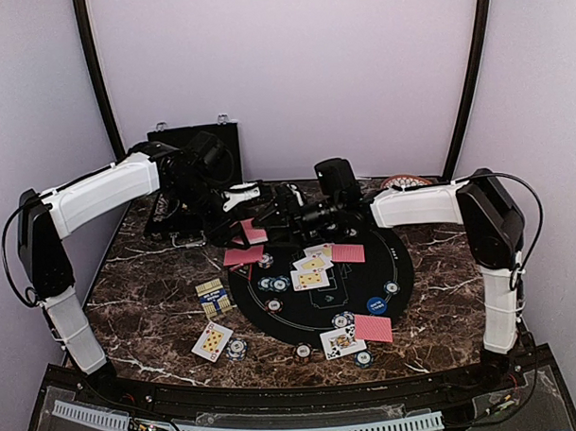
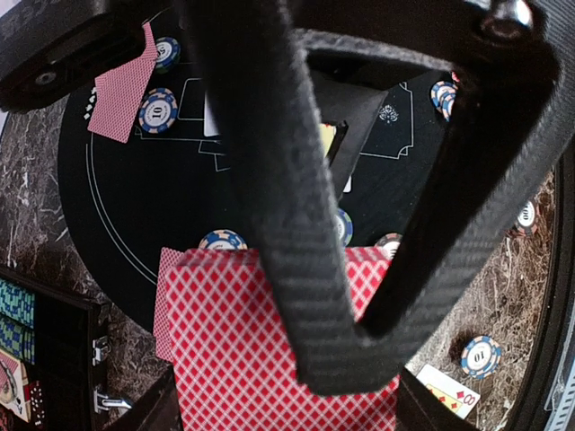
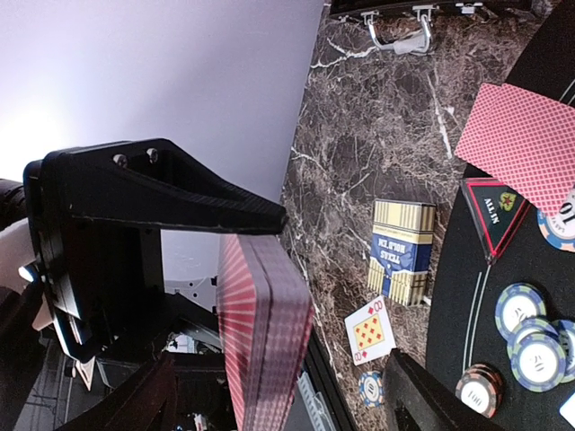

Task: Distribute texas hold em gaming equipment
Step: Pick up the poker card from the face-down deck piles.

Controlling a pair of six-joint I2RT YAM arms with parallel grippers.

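The left gripper (image 2: 337, 359) is clamping the card deck (image 2: 234, 359) level, red back up, over the mat's (image 1: 384, 259) far-left rim; long axis unclear. The right gripper (image 3: 280, 359) is gaping wide around its edge, holding nothing.

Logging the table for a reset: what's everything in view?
card deck: one, pinkish-red backs, clamped in left hand above table
face-down cards: about three, pinkish-red, on and beside mat
face-up cards: several, white, mat centre and near edge
poker chips: many, mostly blue-white, scattered
button disc: one, blue, mat's right
all-in marker: one, black-red triangle, mat's left edge
card box: one, yellow-blue, left of mat
mat: one, black, centre
case: one, black, rear left
plate: one, patterned, rear right
left hand: shut on card deck
right hand: open, by deck
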